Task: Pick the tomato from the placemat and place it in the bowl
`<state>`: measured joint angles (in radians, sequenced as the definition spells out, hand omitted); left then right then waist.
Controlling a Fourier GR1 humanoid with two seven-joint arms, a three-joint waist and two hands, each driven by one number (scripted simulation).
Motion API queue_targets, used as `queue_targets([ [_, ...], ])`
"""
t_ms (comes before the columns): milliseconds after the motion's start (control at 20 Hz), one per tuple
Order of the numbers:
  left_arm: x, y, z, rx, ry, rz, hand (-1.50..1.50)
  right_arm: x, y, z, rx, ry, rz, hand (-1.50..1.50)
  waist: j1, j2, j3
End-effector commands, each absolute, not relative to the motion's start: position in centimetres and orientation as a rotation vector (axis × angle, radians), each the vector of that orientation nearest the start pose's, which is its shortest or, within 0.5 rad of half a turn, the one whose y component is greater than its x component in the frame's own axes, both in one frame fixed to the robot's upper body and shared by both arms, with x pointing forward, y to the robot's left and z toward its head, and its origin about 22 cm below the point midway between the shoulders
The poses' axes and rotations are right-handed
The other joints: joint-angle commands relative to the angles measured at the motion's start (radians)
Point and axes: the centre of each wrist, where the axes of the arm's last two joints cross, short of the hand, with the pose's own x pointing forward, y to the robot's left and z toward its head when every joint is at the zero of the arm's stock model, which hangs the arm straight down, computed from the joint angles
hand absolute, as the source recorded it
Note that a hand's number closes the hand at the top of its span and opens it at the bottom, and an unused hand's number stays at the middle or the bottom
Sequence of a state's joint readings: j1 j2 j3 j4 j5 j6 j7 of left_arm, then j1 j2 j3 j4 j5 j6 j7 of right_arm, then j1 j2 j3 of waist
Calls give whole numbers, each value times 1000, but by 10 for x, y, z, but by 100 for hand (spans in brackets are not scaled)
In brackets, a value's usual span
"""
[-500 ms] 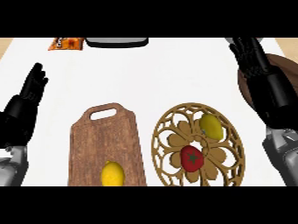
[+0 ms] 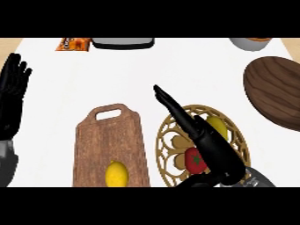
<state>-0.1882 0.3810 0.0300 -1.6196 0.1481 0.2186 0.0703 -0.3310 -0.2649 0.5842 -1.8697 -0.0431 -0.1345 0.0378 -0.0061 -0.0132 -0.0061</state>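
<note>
A red tomato point(image 2: 192, 161) lies on the round woven placemat point(image 2: 168, 141) at lower centre-right. My right hand point(image 2: 212, 149) stretches over the placemat from the lower right, open, its straight fingers pointing up and left. It covers the tomato's right side. A yellow fruit point(image 2: 220, 128) lies on the same placemat just right of the hand. The dark wooden bowl point(image 2: 283, 93) sits at the right edge, uncovered. My left hand point(image 2: 3, 105) rests open at the left edge, fingers up.
A wooden cutting board point(image 2: 107, 140) with a handle lies left of the placemat and carries a lemon point(image 2: 116, 174). At the counter's back stand an orange packet point(image 2: 73, 44), a dark flat tray point(image 2: 123, 42) and a pale vessel point(image 2: 250, 43).
My right hand has swung from above the wooden bowl at the right down and left over the placemat, reaching the tomato. The bowl now shows in full. The left hand has moved left.
</note>
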Motion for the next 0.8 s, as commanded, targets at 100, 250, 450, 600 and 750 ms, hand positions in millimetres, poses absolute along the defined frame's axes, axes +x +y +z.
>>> queue_targets([
  [100, 287, 322, 93, 283, -1773, 50, 0, 151, -104, 72, 312, -2164, 736, -150, -23, 5, 6],
  [250, 283, 325, 91, 251, -1777, 49, 0, 127, -125, 76, 214, -2138, 842, -150, -14, 7, 6],
  [450, 274, 340, 64, 286, -1762, 49, 0, 124, -156, 98, -64, -2098, 995, -150, -21, 4, 4],
  [600, 272, 337, 71, 265, -1773, 49, 0, 119, -169, 129, -210, -1995, 1045, -150, -13, 4, 3],
  [750, 287, 335, 91, 267, -1778, 45, 0, 110, -184, 158, -309, -1876, 1192, -150, -21, 5, 3],
])
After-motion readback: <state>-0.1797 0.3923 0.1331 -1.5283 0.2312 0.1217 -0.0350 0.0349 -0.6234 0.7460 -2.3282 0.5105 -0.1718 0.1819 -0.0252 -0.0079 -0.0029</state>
